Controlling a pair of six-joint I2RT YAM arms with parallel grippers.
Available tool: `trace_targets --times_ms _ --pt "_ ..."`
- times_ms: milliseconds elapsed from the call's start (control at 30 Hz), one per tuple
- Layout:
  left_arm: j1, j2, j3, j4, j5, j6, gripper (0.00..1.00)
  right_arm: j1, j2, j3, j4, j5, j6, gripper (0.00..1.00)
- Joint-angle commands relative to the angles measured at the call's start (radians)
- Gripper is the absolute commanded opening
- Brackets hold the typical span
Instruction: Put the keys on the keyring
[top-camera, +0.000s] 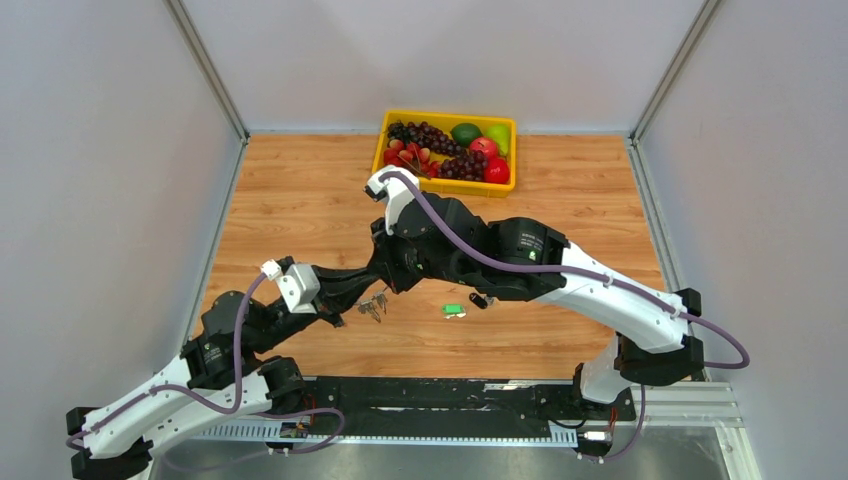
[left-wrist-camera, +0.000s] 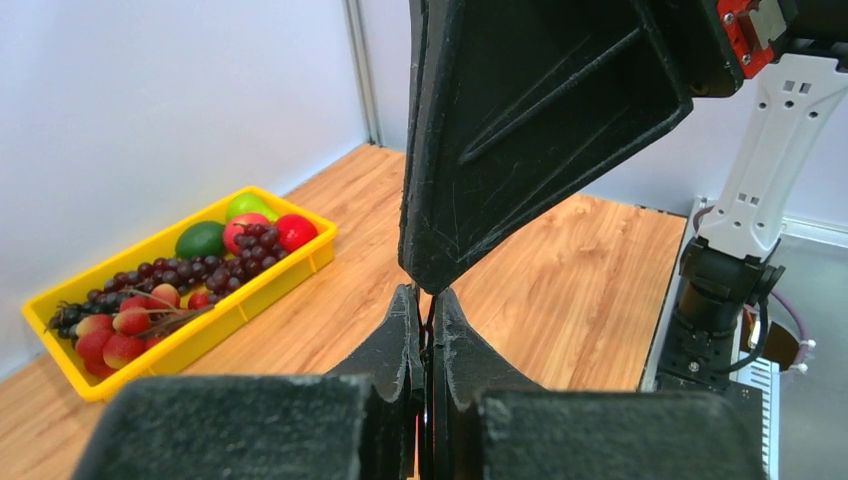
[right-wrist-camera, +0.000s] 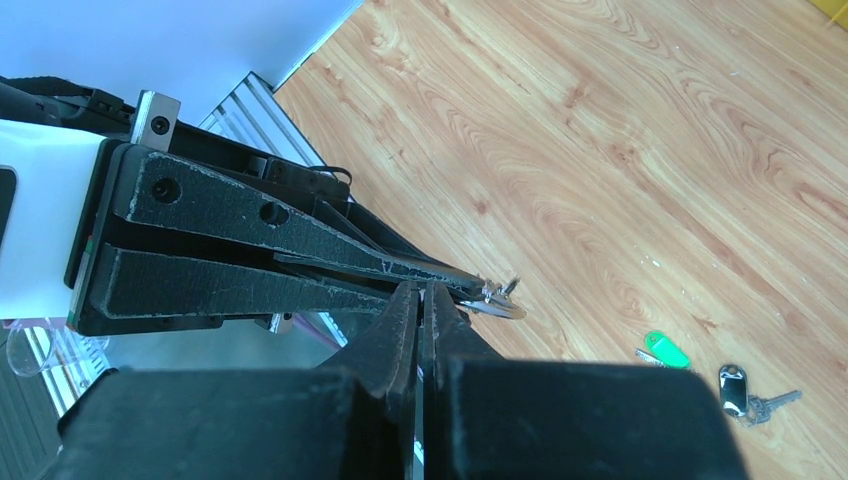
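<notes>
Wood-grain bench (top-camera: 300, 200): smooth, flat. Yellow plastic tray (top-camera: 500, 186) of fruit at far edge. Mid-bench, left jaws pinched shut on keyring (right-wrist-camera: 503, 303). Right jaws shut, tips touching them; contents unclear. Thin steel ring looks light, stiff, slippery: hold its rim. Green-headed key (right-wrist-camera: 665, 350) and black-headed key (right-wrist-camera: 735, 383) lie loose nearer the near edge. Grip the plastic heads.

The left arm (top-camera: 180, 385) reaches forward and to the right, raised high with its elbow folded. The right arm (top-camera: 620, 295) extends leftward with its elbow raised. The left gripper (left-wrist-camera: 425, 300) and right gripper (right-wrist-camera: 420, 295) meet tip to tip, both with jaws pressed together.
</notes>
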Motion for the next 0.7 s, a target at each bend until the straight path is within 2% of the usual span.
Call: trace_targets --times_ms 0,67,233,400,500,667 --pt "-0.003 -0.002 0.032 0.011 -0.043 -0.025 0.01 -0.003 -0.037 -0.02 0.063 -0.013 0.011 0.0" --pt "-0.003 -0.002 0.031 0.013 -0.052 -0.026 0.01 -0.003 -0.051 -0.042 0.08 -0.011 0.009 0.01" --pt "-0.004 -0.009 0.029 0.011 -0.082 -0.027 0.01 -0.003 -0.107 -0.103 0.134 0.001 0.009 0.28" --pt "-0.003 -0.013 0.027 0.004 -0.125 -0.046 0.01 -0.003 -0.187 -0.181 0.187 0.043 0.008 0.43" --pt "-0.002 -0.013 0.025 0.001 -0.156 -0.055 0.01 -0.003 -0.222 -0.233 0.202 0.077 0.004 0.49" --pt "-0.003 -0.013 0.025 -0.009 -0.219 -0.064 0.01 -0.01 -0.252 -0.313 0.206 0.135 -0.004 0.52"
